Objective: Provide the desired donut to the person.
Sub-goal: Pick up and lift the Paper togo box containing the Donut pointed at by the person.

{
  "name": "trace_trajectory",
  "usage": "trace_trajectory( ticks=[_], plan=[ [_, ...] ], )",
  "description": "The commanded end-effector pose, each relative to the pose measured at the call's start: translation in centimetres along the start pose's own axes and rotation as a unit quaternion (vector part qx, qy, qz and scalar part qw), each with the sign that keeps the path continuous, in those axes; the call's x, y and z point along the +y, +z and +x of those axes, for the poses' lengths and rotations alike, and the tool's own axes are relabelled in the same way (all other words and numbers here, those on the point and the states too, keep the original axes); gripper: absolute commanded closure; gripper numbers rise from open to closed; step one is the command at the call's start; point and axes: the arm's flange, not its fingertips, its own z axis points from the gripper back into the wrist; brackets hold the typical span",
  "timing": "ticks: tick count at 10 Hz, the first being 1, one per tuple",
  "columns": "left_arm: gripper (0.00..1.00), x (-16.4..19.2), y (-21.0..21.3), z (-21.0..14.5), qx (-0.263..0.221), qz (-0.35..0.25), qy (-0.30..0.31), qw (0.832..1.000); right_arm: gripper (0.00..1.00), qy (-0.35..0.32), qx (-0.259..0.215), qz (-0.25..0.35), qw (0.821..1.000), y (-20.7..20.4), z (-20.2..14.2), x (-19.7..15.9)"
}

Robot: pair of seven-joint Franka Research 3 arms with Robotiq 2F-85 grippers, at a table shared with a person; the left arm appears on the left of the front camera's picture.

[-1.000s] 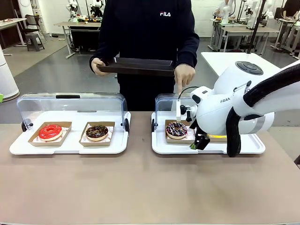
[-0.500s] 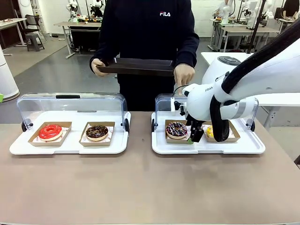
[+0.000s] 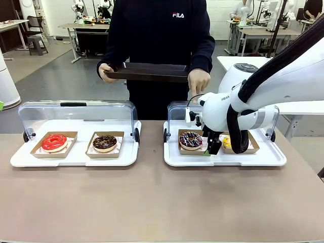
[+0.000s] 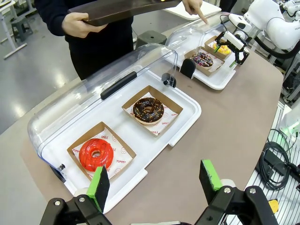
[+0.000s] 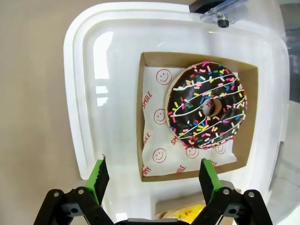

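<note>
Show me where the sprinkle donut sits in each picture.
Front view: sprinkle donut right of centre, beside the right gripper.
Left wrist view: sprinkle donut top right, far off.
Right wrist view: sprinkle donut upper right, in its box.
Shared landmark: the yellow donut beside it.

Bright even light, sharp (wrist-view edges bend).
</note>
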Motion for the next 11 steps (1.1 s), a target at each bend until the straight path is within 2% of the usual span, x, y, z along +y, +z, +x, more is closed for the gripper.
trace_trajectory(
  ticks=[1,2,3,4,5,7,8,9,11],
  plan=[
    [0.00,0.3,0.0,-0.2,-0.004,-0.005,-0.007,1.000,0.00,0.002,0.013,0.007,1.000,-0.8,0.1,-0.7],
    [0.00,0.3,0.0,-0.2,-0.004,-0.005,-0.007,1.000,0.32,-0.002,0.020,0.010,1.000,-1.2,0.2,-0.9],
    [0.00,0.3,0.0,-0.2,-0.004,-0.005,-0.007,1.000,0.50,-0.003,0.022,0.013,1.000,-1.4,0.1,-1.0],
    [0.00,0.3,0.0,-0.2,-0.004,-0.005,-0.007,1.000,0.84,-0.003,0.021,0.012,1.000,-1.5,0.0,-1.0],
    [0.00,0.3,0.0,-0.2,-0.004,-0.005,-0.007,1.000,1.00,-0.004,0.021,0.011,1.000,-1.5,-0.1,-1.0],
    [0.00,0.3,0.0,-0.2,-0.004,-0.005,-0.007,1.000,1.00,-0.001,0.023,0.010,1.000,-1.6,-0.2,-1.1],
    [0.00,0.3,0.0,-0.2,-0.004,-0.005,-0.007,1.000,0.93,0.000,0.028,0.016,0.999,-1.9,-0.1,-1.2],
    [0.00,0.3,0.0,-0.2,-0.004,-0.005,-0.007,1.000,1.00,0.001,0.030,0.022,0.999,-2.3,-0.1,-1.6],
    [0.00,0.3,0.0,-0.2,-0.004,-0.005,-0.007,1.000,1.00,-0.004,0.025,0.029,0.999,-2.6,-0.3,-1.9]
  ],
)
